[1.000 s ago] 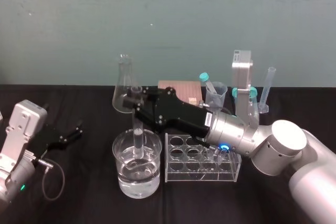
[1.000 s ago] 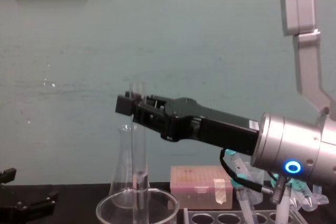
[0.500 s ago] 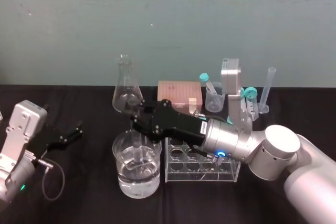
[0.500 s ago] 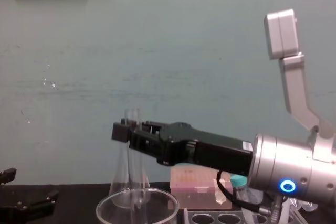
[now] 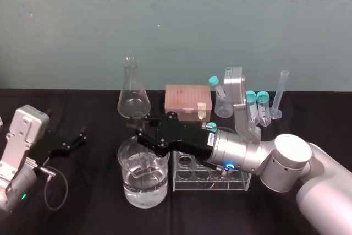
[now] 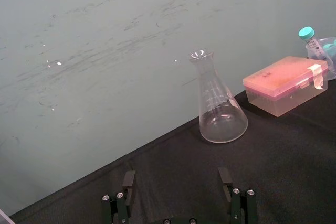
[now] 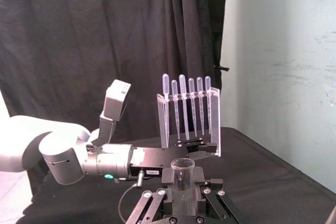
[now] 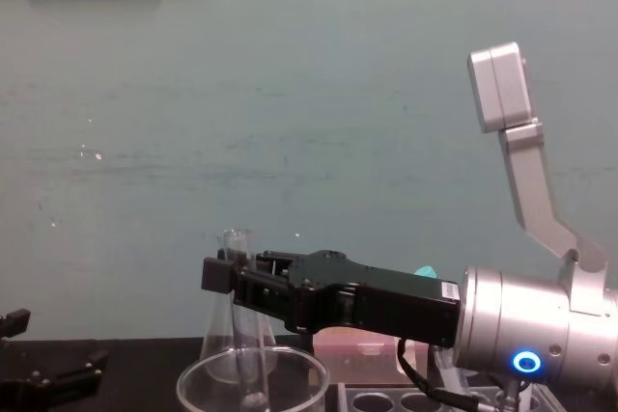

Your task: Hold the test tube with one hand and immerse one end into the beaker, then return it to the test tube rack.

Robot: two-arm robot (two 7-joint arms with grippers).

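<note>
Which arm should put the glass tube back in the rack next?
Right. The right gripper is shut on the tube, dipped in the beaker beside the rack. The left gripper sits open, far to the side.

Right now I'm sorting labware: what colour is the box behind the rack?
The box is pink, clearest in the left wrist view.

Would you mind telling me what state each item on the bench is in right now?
Beaker: upright, part-filled with clear liquid.
Test tube: upright, held, lower end down inside the beaker.
Right gripper: shut on the test tube.
Left gripper: open, parked at the left.
Rack: visible holes empty.
Flask: upright, uncapped, looks empty.
Pink box: lid closed.
</note>
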